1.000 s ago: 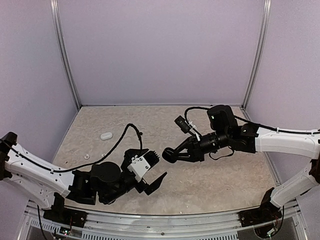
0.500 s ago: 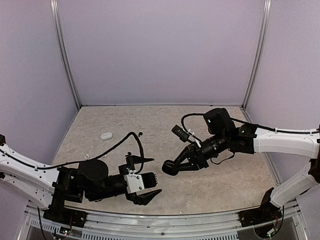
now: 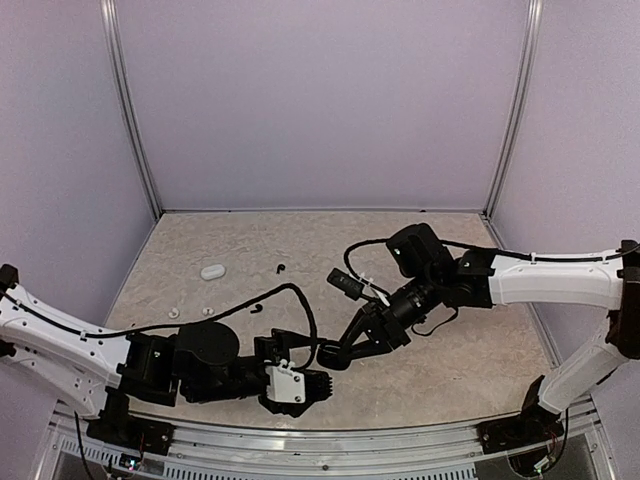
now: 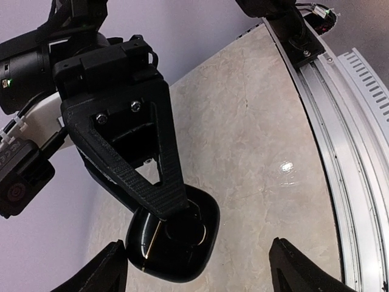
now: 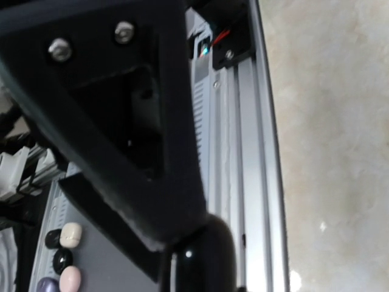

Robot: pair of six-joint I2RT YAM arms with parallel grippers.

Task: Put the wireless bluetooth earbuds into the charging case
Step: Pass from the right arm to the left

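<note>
My right gripper (image 3: 338,350) is shut on a glossy black charging case (image 3: 328,358) and holds it well above the table's front middle. In the left wrist view the case (image 4: 182,243) hangs from the right gripper's finger (image 4: 140,158), its lid side hidden. It also shows in the right wrist view (image 5: 206,261). My left gripper (image 3: 303,386) is open and empty, just left of the case at about its height, its fingertips (image 4: 109,271) wide apart. Two tiny black earbuds (image 3: 281,268) (image 3: 258,308) and two white earbuds (image 3: 173,313) (image 3: 207,311) lie on the table at the left.
A white oval case (image 3: 212,271) lies at the back left. The left arm's black cable (image 3: 290,293) loops over the table near the earbuds. The aluminium rail (image 3: 330,448) runs along the front edge, well below both grippers. Purple walls enclose the table.
My right gripper has carried the black case left toward the front. My left gripper has swung toward the front, ending right beside the case.
</note>
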